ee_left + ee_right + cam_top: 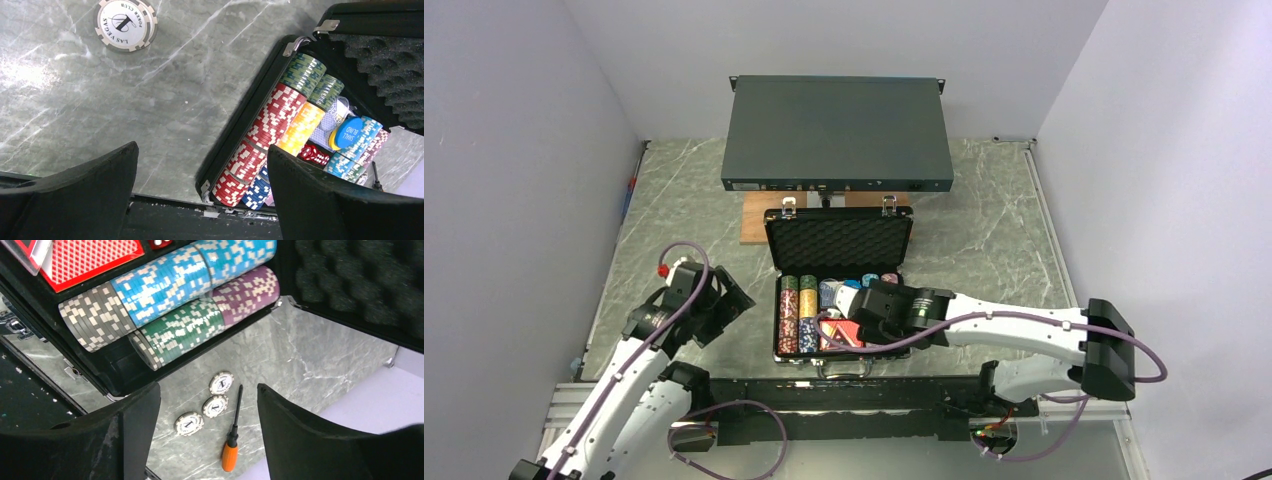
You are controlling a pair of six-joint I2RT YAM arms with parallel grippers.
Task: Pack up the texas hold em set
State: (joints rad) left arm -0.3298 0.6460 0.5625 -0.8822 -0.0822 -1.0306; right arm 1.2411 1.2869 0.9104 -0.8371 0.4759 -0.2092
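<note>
The texas hold em set is a small black briefcase (776, 330) lying open at the table's middle, its foam lid (839, 240) standing up. Rows of multicolored chips (272, 120) fill it, along with red dice (315, 154), a blue disc (348, 132) and a red card deck (90, 260). My right gripper (849, 322) hovers open over the case's right half, nothing between its fingers (135, 430). My left gripper (729, 305) hangs open just left of the case, also with nothing in it. One white chip (126, 23) lies loose on the marble left of the case. Three more white chips (215, 405) lie right of the case.
A large dark grey rack box (837, 135) sits behind the case on a wooden board (759, 215). An orange-handled screwdriver (231, 452) lies beside the three loose chips, near a pale wall. Walls close in the table on the left, back and right.
</note>
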